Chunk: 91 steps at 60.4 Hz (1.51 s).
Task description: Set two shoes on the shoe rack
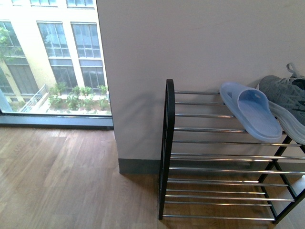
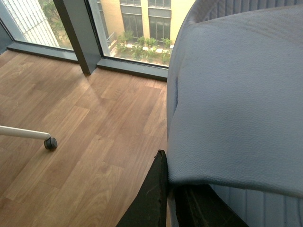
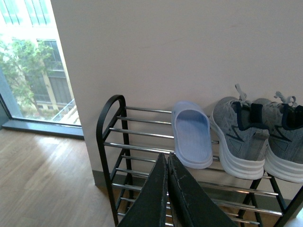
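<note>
Both sneakers (image 3: 251, 137) already sat on the top tier of the rack (image 3: 110, 137), side by side at its right end, heels toward the robot and toes to the wall. One blue slide (image 3: 191, 135) lay just beside them toward the middle of the tier, close to the nearer sneaker; whether they touched could not be told.

The right hand (image 3: 167, 189) had its fingers pressed together with nothing between them, and it hung in front of the rack's left half. The left hand (image 2: 170, 194) was clamped on a second blue slide (image 2: 236, 104), which filled most of the left wrist view above the wooden floor (image 2: 85, 142).

By the look of it, the sneaker part of the task was done, and the risks lay with what came after. The tiers were only thin bars with gaps, so a slide set down skewed or short of a bar could tip through or slip off the front edge. Bringing the held slide in too near the right end could nudge the first slide into the sneakers and push one off the rack's right edge. The grip held only the slide's rim, so a quick swing might let it twist or drop.
</note>
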Each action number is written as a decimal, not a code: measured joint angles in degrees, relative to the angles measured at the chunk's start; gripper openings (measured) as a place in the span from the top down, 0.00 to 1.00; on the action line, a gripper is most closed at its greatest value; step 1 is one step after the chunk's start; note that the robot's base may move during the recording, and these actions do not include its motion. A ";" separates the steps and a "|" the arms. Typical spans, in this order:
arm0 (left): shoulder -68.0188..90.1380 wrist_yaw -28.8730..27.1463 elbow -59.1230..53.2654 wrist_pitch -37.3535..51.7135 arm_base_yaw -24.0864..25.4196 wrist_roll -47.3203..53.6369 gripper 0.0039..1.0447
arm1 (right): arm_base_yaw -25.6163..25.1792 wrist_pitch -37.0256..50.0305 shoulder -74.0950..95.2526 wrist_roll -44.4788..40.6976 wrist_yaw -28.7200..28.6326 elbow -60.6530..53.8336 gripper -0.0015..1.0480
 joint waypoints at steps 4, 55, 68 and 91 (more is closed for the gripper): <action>0.00 0.00 0.00 0.00 0.02 0.00 0.98 | 0.02 -2.49 -2.23 0.02 0.02 0.00 0.98; 0.00 -0.11 0.00 0.02 0.02 0.00 0.98 | 0.09 -10.45 -10.23 0.00 -0.24 0.02 0.49; 0.00 -0.07 0.00 0.00 0.02 0.00 0.98 | 0.09 -10.47 -10.25 0.00 -0.20 0.02 0.14; 1.29 15.76 2.19 5.35 2.99 -5.75 0.98 | 0.11 -10.54 -10.29 0.04 0.22 0.02 0.09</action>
